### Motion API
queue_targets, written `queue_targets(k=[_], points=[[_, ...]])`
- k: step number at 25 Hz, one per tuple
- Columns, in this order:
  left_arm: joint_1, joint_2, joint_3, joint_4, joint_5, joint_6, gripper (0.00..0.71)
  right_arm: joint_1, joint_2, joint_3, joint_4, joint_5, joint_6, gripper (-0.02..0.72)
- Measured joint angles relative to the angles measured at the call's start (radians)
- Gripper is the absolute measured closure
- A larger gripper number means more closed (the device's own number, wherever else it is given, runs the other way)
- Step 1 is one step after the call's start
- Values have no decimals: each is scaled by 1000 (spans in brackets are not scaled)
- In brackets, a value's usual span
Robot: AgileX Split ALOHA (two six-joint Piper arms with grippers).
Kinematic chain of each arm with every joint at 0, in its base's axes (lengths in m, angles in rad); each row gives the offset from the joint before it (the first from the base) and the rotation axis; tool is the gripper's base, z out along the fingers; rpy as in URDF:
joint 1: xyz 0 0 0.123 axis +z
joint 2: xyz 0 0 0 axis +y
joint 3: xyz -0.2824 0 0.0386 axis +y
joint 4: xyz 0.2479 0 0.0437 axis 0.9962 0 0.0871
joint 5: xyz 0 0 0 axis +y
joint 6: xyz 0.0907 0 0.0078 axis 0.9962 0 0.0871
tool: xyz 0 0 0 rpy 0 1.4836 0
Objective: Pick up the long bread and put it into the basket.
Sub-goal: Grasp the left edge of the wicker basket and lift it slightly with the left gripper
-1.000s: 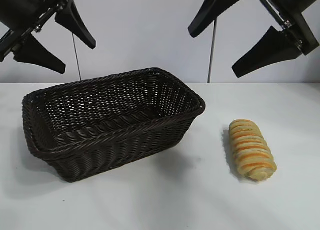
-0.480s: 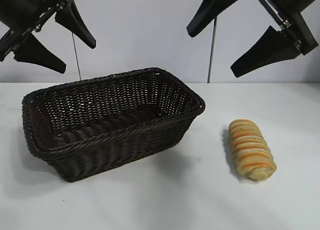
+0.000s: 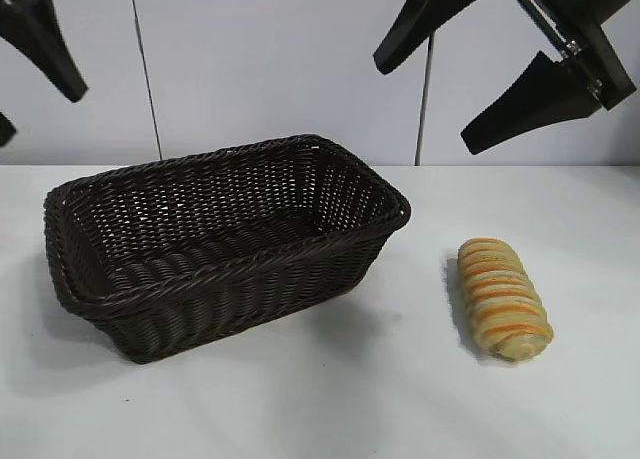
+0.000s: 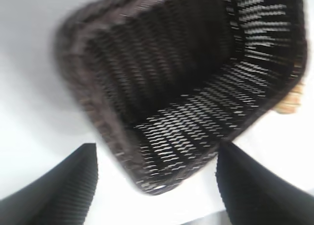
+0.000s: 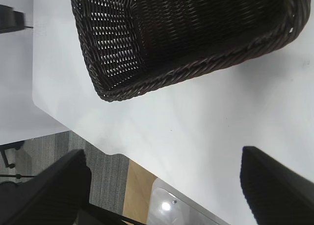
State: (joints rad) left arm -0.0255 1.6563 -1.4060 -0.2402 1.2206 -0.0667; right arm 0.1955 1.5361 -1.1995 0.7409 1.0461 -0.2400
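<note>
Long bread flat on white table, at 3 o'clock of basket, apart from it. Right gripper high at 12 o'clock of bread, jaws spread, holding nothing. Left gripper high at basket's 10 o'clock, jaws spread.

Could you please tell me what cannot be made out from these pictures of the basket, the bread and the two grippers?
- Left gripper: in the exterior view the frame's left edge cuts off all but a finger.
- Long bread: out of frame in the right wrist view; in the left wrist view only a blurred sliver shows behind the basket.
- Basket: its lower front inner wall is hidden by the rim in the exterior view.
- Right gripper: its wrist is cut off by the exterior view's top edge.
</note>
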Motion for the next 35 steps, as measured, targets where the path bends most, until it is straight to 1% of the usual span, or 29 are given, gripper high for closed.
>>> queue_targets(k=[2, 4, 8, 12, 15, 17, 20, 22, 25, 28, 30, 33, 35], points=[[-3, 0, 4, -24, -29, -2, 212, 0, 0, 0, 0, -5, 0, 118], [-15, 0, 33, -39, -77, -10, 212, 0, 0, 0, 0, -9, 0, 118], [-44, 0, 151, -52, -210, -23, 212, 0, 0, 0, 0, -13, 0, 118], [-50, 0, 273, -126, -361, -22, 212, 0, 0, 0, 0, -18, 0, 118], [-50, 0, 345, -167, -441, -8, 212, 0, 0, 0, 0, -19, -1, 118], [-50, 0, 371, -189, -480, 2, 212, 0, 0, 0, 0, -24, -1, 118], [-50, 1, 399, -230, -527, 33, 213, 0, 0, 0, 0, -29, -1, 118], [-50, 16, 403, -245, -538, 41, 213, 0, 0, 0, 0, -32, -1, 118], [-72, 77, 403, -251, -550, 43, 213, 0, 0, 0, -1, -36, -1, 118], [-118, 159, 403, -254, -592, 44, 213, 0, 0, 0, -1, -36, -1, 118], [-139, 205, 403, -257, -616, 44, 213, 0, 0, 0, -2, -36, -1, 118], [-145, 243, 403, -259, -625, 45, 216, 0, 0, 0, -3, -33, -1, 118], [-147, 243, 402, -259, -628, 45, 249, 0, 0, 0, -3, -33, -1, 118]])
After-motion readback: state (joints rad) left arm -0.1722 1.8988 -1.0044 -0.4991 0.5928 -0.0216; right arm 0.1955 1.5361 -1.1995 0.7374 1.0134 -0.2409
